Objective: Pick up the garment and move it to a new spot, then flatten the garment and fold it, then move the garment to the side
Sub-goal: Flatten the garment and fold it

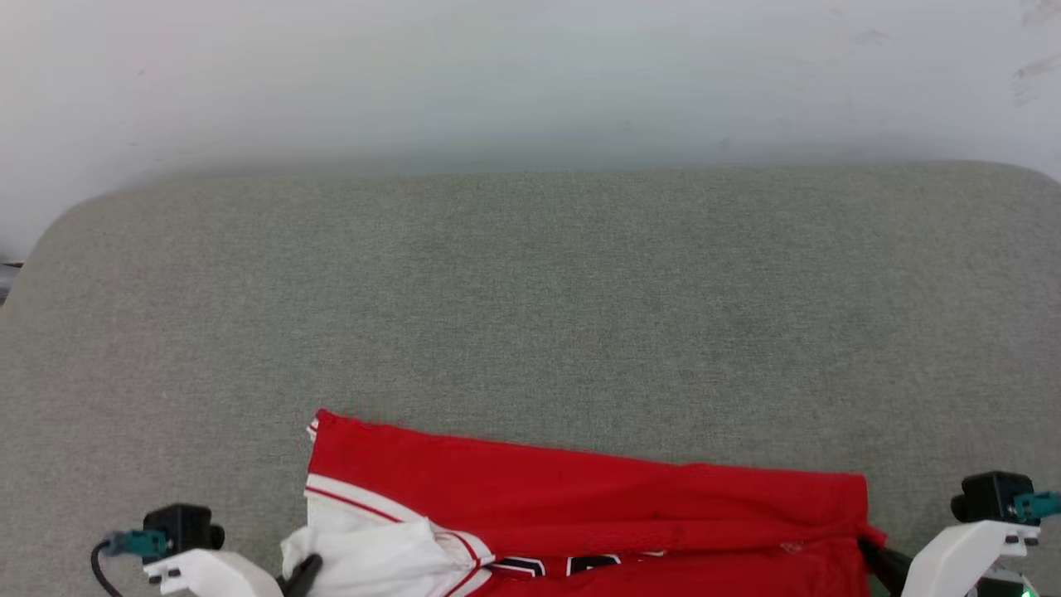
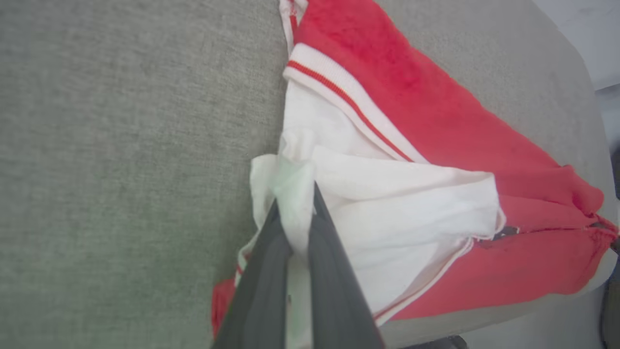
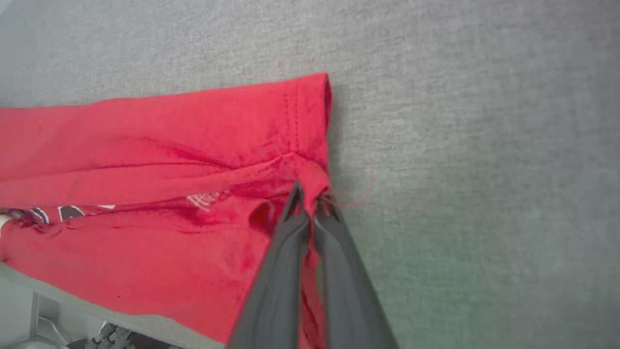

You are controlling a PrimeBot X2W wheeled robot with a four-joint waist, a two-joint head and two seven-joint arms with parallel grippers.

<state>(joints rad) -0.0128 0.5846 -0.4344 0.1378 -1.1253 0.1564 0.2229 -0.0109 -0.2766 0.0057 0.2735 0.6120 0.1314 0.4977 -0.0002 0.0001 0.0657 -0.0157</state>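
There is one red shirt (image 1: pixel 580 497) with one white sleeve (image 2: pixel 402 213) in sight, one grey cushioned tabletop (image 1: pixel 530 315) and one pale wall (image 1: pixel 530 75); the dark lettering on the shirt is cut off too much to count. There are two grippers, the left gripper (image 2: pixel 295 198) and the right gripper (image 3: pixel 309 196), each with two dark fingers (image 3: pixel 339 271), so four fingers in all. There are two pale forearms (image 1: pixel 211 574), two black blocks (image 1: pixel 178 522) and two teal plugs (image 1: pixel 137 543), one of each per arm, and one black cable (image 1: pixel 98 568) at the left plug.
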